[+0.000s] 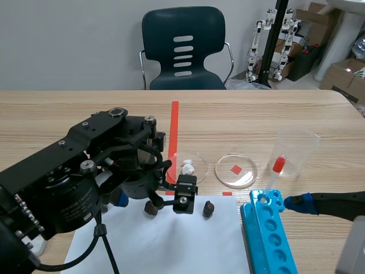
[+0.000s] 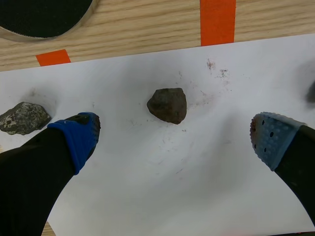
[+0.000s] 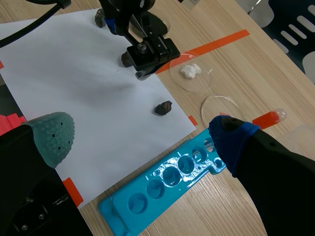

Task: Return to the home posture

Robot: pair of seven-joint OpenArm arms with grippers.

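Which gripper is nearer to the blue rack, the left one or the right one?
Right. The right gripper is open at the rack, one pad beside its end. The left gripper is open over the paper, a rock just ahead of it, apart from the rack.

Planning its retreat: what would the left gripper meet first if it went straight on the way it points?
Probably the dark brown stone on the white paper, lying ahead between the left gripper's open fingers; depth is unclear.
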